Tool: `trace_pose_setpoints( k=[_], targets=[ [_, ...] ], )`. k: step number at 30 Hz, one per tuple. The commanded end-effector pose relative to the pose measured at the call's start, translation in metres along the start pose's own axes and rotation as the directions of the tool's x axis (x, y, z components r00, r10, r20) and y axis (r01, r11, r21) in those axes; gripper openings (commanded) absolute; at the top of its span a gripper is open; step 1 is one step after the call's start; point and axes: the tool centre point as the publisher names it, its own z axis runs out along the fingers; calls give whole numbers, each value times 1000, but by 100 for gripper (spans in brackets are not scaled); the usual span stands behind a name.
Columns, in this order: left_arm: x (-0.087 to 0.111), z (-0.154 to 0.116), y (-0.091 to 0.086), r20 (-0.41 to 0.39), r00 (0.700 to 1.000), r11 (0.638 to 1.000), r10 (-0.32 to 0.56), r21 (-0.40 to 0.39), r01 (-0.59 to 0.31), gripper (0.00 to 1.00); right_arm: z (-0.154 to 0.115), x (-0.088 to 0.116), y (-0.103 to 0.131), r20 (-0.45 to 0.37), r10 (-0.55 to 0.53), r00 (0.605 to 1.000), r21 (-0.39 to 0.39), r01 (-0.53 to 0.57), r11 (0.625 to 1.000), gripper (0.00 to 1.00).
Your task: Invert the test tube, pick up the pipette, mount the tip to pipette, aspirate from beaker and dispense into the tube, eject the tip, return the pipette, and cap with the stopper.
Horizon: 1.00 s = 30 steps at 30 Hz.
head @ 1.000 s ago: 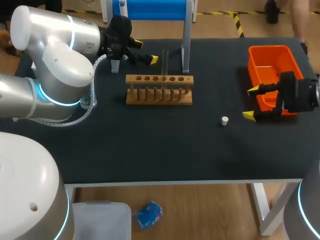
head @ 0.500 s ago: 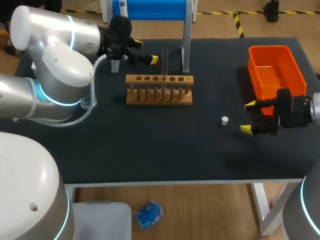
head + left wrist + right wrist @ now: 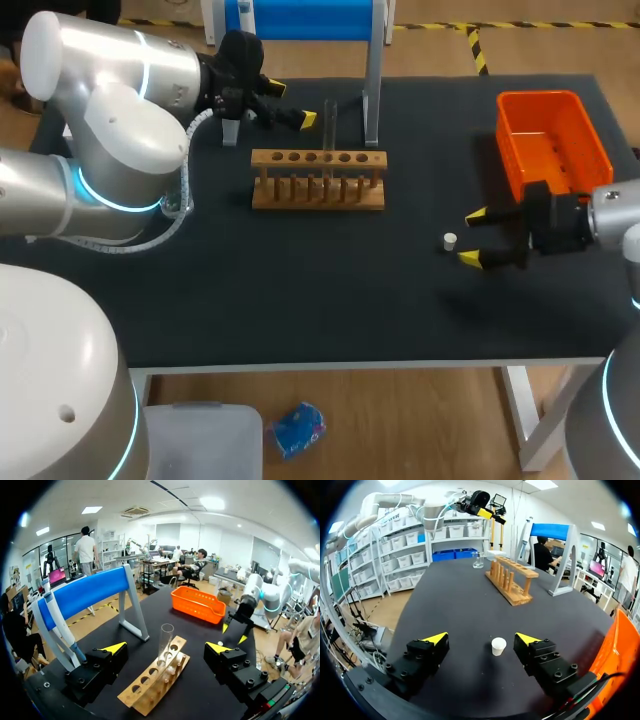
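Table (image 3: 300, 290): black top, wood floor around it.

Rack (image 3: 318, 180): wooden, one row of holes, toward the table's back. It holds one tube (image 3: 329, 125) of clear glass, upright with its mouth up, near the rack's middle. Whether it holds liquid cannot be told.

Beaker (image 3: 478, 560): small, clear, standing beyond the rack's left end. Its contents cannot be told.

Bin (image 3: 555, 140): orange, at the back right corner.

Stand (image 3: 373, 90): blue bar on pale legs, behind the rack.

Stopper (image 3: 450, 241): small, white, lying on the table right of centre, well apart from the rack.

Left gripper (image 3: 291, 104): fingers spread wide and holding nothing, behind the rack, with the tube ahead between them, untouched.

Right gripper (image 3: 472, 237): fingers wide apart and holding nothing, beside the bin's near end. The stopper lies just ahead between the tips, untouched.
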Motion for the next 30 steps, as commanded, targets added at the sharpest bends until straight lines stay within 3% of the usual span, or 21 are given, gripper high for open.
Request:
trace_pose_setpoints(
  k=[1,3,5,11,16,19,20,30],
  targets=[
    [0,0,0,-2,1000,1000,-1,-1,1,100,9,0,-2,7,2,1000,11,-2,1000,79],
    [0,0,0,-2,1000,1000,-1,-1,1,100,11,0,-3,7,6,1000,14,-6,1000,96],
    [0,0,0,-2,1000,1000,-1,-1,1,100,13,-1,-4,10,7,1000,19,-7,1000,90],
    [0,0,0,-2,1000,1000,-1,-1,1,100,16,-3,-6,15,15,1000,21,-15,1000,91],
    [0,0,0,-2,1000,1000,-1,-1,1,100,18,-6,-7,17,17,1000,23,-18,1000,80],
    [0,0,0,-2,1000,1000,-1,-1,1,100,19,-9,-8,18,20,1000,23,-21,1000,58],
    [0,0,0,-2,1000,1000,-1,-1,1,100,19,-10,-9,20,22,1000,24,-23,999,56],
    [0,0,0,-2,1000,1000,-1,-1,1,100,25,-16,-14,26,30,999,34,-31,999,57]
  ],
)
